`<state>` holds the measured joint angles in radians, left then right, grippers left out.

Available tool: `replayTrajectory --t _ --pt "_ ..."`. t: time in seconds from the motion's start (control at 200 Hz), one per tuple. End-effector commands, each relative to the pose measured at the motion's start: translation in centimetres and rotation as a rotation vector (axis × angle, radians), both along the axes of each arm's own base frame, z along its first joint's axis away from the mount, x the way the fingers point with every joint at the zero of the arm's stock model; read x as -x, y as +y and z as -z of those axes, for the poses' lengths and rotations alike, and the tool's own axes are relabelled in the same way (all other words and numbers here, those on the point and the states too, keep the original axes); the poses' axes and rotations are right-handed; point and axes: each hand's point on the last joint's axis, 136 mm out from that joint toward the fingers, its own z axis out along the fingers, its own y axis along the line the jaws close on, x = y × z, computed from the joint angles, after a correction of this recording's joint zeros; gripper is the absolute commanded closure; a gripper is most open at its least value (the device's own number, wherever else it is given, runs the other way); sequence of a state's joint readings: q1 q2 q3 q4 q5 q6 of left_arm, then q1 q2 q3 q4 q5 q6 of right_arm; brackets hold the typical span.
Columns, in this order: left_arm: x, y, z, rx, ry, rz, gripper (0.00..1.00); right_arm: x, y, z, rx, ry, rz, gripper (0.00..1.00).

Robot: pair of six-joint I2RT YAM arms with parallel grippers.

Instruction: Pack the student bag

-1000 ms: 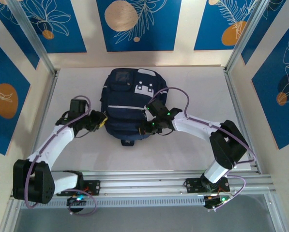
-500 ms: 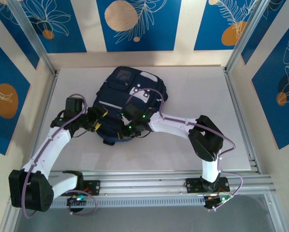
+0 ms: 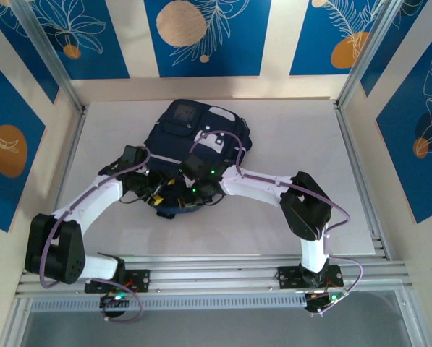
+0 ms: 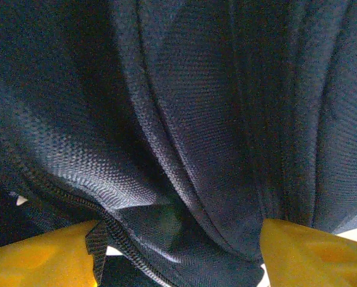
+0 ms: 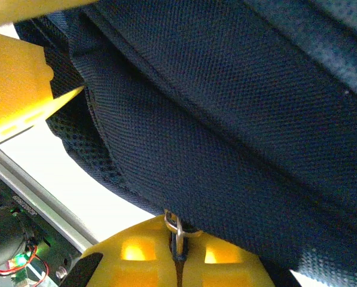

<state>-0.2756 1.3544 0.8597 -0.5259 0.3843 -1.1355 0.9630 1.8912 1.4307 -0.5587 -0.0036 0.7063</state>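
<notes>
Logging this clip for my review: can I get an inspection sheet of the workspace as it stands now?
Surface: white table.
Job's things: navy bag lying mid-table, both grippers at its near end.
Clutter: nothing seen.
Grippers: left gripper open, bag fabric between its fingers; right gripper shut on a metal ring at the bag's edge.
Cables: purple cables along both arms, one looping over the bag.
Surroundings: blue leaf-print panels, aluminium frame.

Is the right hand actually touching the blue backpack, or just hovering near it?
Touching. The right wrist view shows the right hand shut on a small metal ring hanging from the student bag at its edge.
</notes>
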Motion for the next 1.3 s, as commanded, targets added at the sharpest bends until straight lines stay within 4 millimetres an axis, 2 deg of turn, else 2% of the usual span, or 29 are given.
replayTrajectory --t 0.0,0.065,0.235,0.37,0.6,0.81,1.0,1.19,1.295 --pt "1.1 0.0 0.8 -0.019 0.072 -0.002 0.36 -0.5 1.2 -2.3 -0.037 -0.048 -0.033 1.00" --pt "0.8 0.0 0.9 -0.031 0.066 0.000 0.43 -0.5 1.2 -2.2 -0.029 -0.050 -0.038 1.00" --pt "0.1 0.7 1.5 -0.091 0.055 -0.002 0.80 -0.9 0.8 -1.7 0.006 -0.054 -0.041 1.00" --pt "-0.6 1.4 1.3 -0.141 0.022 -0.010 1.00 -1.0 0.3 -1.7 0.009 -0.017 -0.047 1.00" --pt "-1.5 2.5 0.1 -0.213 -0.039 -0.011 1.00 0.8 1.3 -2.6 -0.147 0.214 -0.105 1.00" --pt "-1.8 2.9 -0.3 -0.248 -0.061 -0.003 1.00 0.6 1.3 -3.0 -0.157 0.238 -0.121 1.00" --pt "-2.2 3.6 -0.9 -0.291 -0.087 -0.007 1.00 0.4 -2.3 -0.7 0.065 0.147 -0.106 1.00" --pt "-2.5 3.8 -1.0 -0.306 -0.093 -0.008 1.00 0.6 -5.1 1.2 0.120 0.127 -0.050 1.00" --pt "-2.5 3.9 -1.1 -0.313 -0.094 -0.010 1.00 -0.3 -6.7 1.6 0.127 0.109 0.013 1.00"
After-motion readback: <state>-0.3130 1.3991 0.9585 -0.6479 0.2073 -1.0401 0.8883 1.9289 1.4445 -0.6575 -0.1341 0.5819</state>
